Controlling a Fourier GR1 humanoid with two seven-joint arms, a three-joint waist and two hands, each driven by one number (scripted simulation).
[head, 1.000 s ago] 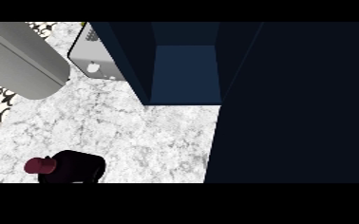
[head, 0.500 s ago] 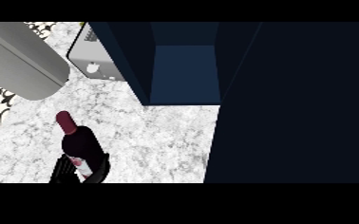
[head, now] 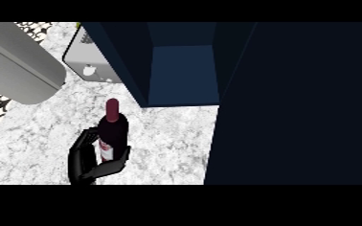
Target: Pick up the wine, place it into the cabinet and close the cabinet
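From my head view the biggest thing is the dark blue cabinet (head: 283, 100), filling everything from about twelve o'clock round to five o'clock. Its door stands open, a broad dark slab covering the three o'clock side, and I can see straight into the lighter blue interior at roughly twelve o'clock.

Next in size is the white marbled counter (head: 163, 148), which spreads from the centre out to the seven and nine o'clock edges.

At ten o'clock a large grey cylinder (head: 25, 64) slants in from the corner. Just beside it, toward eleven o'clock, sits a white boxy appliance (head: 88, 62), tucked against the cabinet's left wall.

The wine (head: 112, 130) is at about seven o'clock, well short of the cabinet opening and off to its left. Its dark red neck points toward twelve o'clock, and a pale label shows low on the body.

A black hand (head: 90, 162) comes up from the seven o'clock edge; I can't tell which side it belongs to. Its fingers are curled round the lower part of the bottle from both flanks, clasping it.
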